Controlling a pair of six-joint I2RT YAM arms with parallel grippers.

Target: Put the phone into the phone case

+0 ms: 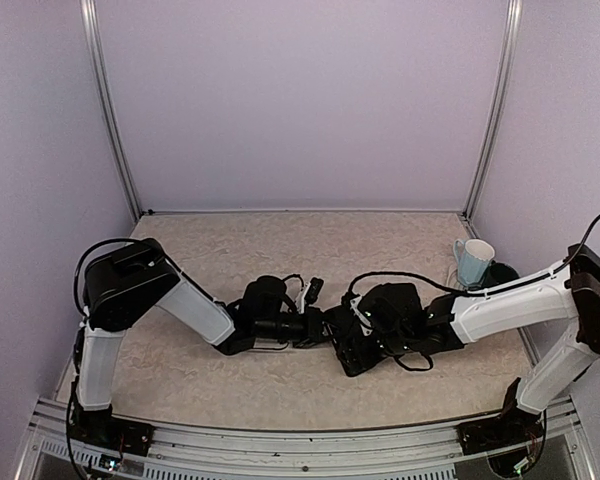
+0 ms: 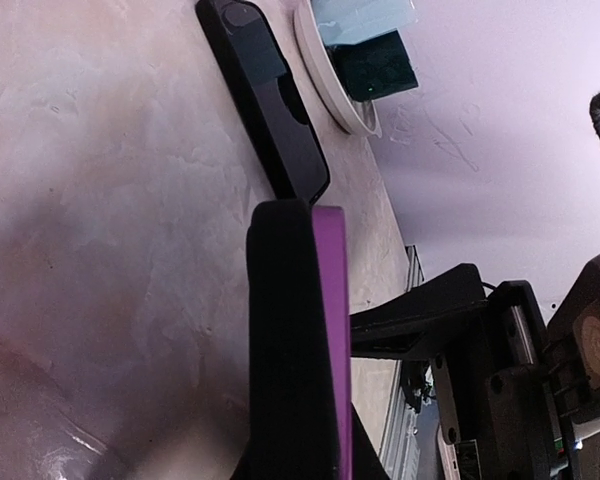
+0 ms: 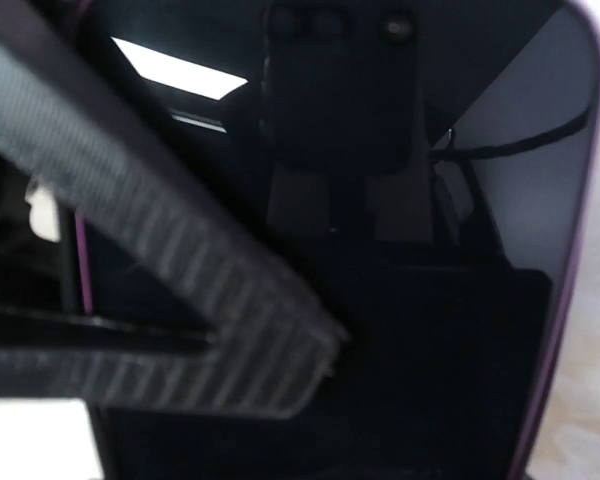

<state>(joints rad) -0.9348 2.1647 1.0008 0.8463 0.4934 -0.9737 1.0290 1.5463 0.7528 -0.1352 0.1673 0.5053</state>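
Phone [image 3: 410, 300] front and centre: glossy black screen, purple rim, filling the right wrist view, sitting between the two hands at the middle of the table [image 1: 280, 240]. The left hand [image 1: 315, 326] has pinched down on it. From its own camera a black finger [image 2: 285, 340] lies flush against the purple edge, jaws drawn nearly together across the thin side. The right hand [image 1: 352, 330] stands wide, with one ribbed finger [image 3: 160, 290] slanting across the phone's left side. The other finger is out of sight, so I cannot tell whether it clamps or merely rests there.

Just beyond, the black phone case [image 2: 265, 95] lies flat on the table, camera cut-out at its far end. Past that is a white plate [image 2: 320, 70] carrying a pale blue mug [image 1: 473, 262].

My read is that this is the pick-up before insertion. To do it well:
- Keep the pinch firm but near one end, leaving the phone's corners free.
- Match the lens end to the cut-out.
- Tuck one short edge under the case lip first, then press the rest down.
- A bracing finger on the case should stop it skating across the smooth table.
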